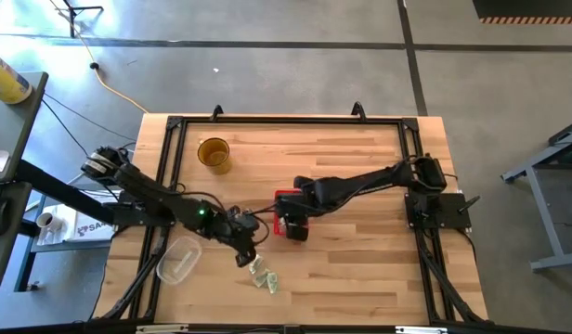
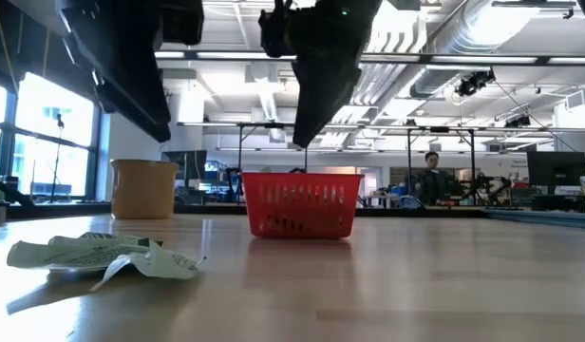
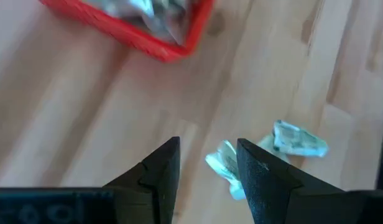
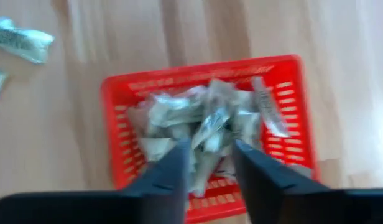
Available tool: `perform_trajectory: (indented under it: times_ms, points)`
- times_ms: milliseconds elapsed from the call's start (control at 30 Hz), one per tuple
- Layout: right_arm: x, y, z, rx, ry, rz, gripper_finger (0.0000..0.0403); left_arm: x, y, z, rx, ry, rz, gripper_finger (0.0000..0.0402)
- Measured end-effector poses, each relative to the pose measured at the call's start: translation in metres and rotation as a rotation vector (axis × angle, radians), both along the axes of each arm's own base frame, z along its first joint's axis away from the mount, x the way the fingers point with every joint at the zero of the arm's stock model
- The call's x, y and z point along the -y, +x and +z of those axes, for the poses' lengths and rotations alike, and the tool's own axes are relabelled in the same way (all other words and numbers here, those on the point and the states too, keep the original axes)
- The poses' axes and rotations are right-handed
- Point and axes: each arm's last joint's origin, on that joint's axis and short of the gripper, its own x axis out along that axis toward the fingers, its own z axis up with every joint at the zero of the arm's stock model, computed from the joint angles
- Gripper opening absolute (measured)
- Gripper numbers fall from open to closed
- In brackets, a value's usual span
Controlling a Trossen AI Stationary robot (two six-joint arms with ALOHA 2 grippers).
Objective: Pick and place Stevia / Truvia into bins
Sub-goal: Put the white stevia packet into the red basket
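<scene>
Now the left gripper (image 1: 246, 257) hangs over the table with its fingers spread and nothing between them, so this looks like the reach for another pick. Loose sachets (image 1: 263, 276) lie on the wood just beside it, toward five o'clock from the fingertips on the overhead view, a small crumpled cluster near the table's front edge. For the next move I'd say it must shift that way, drop, and close on one packet without dragging the rest. Meanwhile the right gripper (image 1: 296, 229) hovers directly above the red basket (image 1: 282, 197), fingers parted, holding nothing, with a heap of packets already lying inside. That basket sits at about one o'clock from the loose cluster, near but apart.
</scene>
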Motion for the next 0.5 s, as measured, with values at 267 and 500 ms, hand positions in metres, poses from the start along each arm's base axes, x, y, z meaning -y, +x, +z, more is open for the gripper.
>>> perform_trajectory:
  times_ms: [267, 500]
  points:
    - [0.003, -0.015, -0.001, -0.145, -0.146, 0.045, 0.0301, 0.016, 0.01, -0.037, -0.172, -0.129, 0.063, 0.0244]
    - [-0.019, -0.026, -0.002, -0.211, -0.196, 0.071, 0.0388, 0.023, 0.025, -0.032, -0.129, -0.215, 0.217, 0.0301]
